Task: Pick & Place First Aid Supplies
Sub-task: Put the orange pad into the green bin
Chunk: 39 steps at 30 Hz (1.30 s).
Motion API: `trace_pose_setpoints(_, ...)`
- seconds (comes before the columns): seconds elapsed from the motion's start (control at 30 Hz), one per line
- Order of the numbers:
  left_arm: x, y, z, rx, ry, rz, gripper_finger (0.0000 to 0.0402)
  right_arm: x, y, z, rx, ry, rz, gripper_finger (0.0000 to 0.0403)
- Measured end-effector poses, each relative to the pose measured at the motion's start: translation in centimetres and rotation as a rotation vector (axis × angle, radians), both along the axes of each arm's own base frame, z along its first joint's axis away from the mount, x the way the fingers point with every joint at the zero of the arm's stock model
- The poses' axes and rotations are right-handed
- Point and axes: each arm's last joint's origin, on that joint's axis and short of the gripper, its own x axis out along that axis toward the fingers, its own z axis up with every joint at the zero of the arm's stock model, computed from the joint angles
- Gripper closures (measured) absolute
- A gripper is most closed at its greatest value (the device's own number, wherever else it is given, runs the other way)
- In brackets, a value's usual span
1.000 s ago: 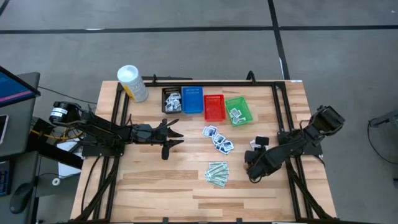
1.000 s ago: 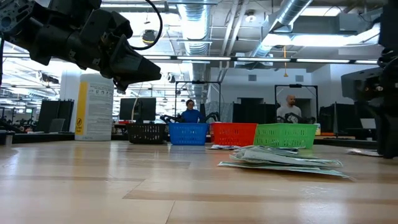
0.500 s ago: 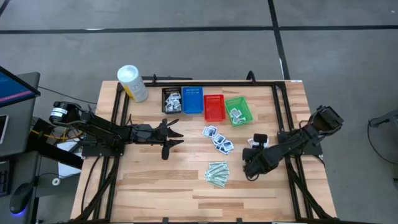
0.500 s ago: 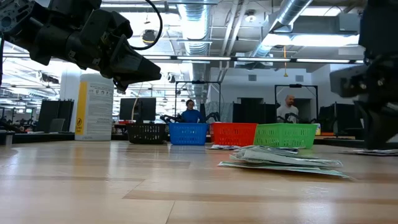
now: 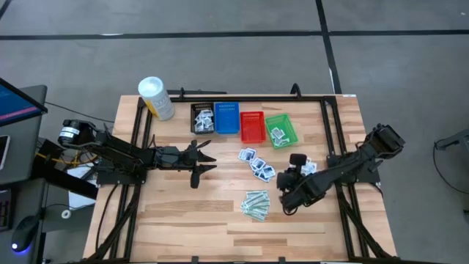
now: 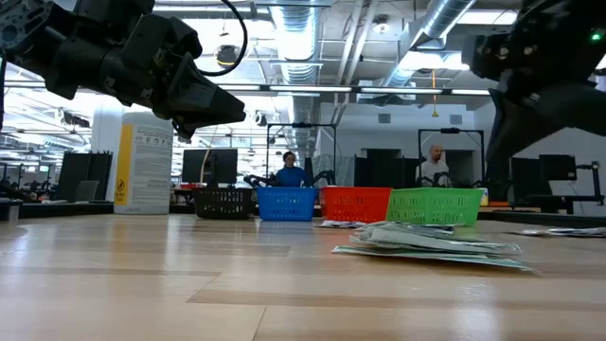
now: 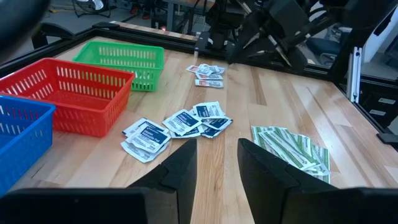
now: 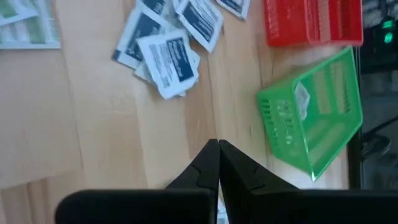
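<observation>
Black [image 5: 201,117], blue [image 5: 226,117], red [image 5: 252,126] and green mesh baskets [image 5: 281,129]; white packets with blue print [image 5: 256,164]; pale-green striped strips [image 5: 256,204]; light wooden table [image 5: 183,213].

From above, the print on the small flat white packets [image 5: 256,164] is too small to read, and the right arm hides part of the packets [image 5: 306,168] beside it. The blue plastic mesh basket [image 7: 15,140] is cut off by the left wrist view's edge, and the red plastic mesh basket [image 8: 311,118] by the right wrist view's.
</observation>
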Motion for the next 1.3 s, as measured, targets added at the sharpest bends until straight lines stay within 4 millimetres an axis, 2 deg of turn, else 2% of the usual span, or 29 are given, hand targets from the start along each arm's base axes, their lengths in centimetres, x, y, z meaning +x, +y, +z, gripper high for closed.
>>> trace_pose_setpoints(0.1, 0.0, 0.0, 0.0, 0.0, 0.0, 0.0, 0.0286, -0.2, -0.4, -0.4, 0.023, 0.0, -0.054, 0.0396)
trace_pose_setpoints(0.33, 0.0, 0.0, 0.0, 0.0, 0.0, 0.0, 0.0286, -0.7, -0.8, -1.9, 0.199, 0.103, -0.1, 0.0363)
trace_pose_setpoints(0.63, 0.0, 0.0, 0.0, 0.0, 0.0, 0.0, 0.0286, -1.9, -1.5, -3.9, 0.233, 0.157, -0.135, 0.0318)
trace_pose_setpoints(0.8, 0.0, 0.0, 0.0, 0.0, 0.0, 0.0, 0.0286, -2.4, -2.0, -5.2, 0.277, 0.165, -0.145, 0.031)
trace_pose_setpoints(1.1, 0.0, 0.0, 0.0, 0.0, 0.0, 0.0, 0.0286, -2.4, -2.1, -5.3, 0.264, 0.177, -0.107, 0.031)
trace_pose_setpoints(1.3, 0.0, 0.0, 0.0, 0.0, 0.0, 0.0, 0.0286, -2.2, -2.8, -5.8, 0.279, 0.173, -0.083, 0.031)
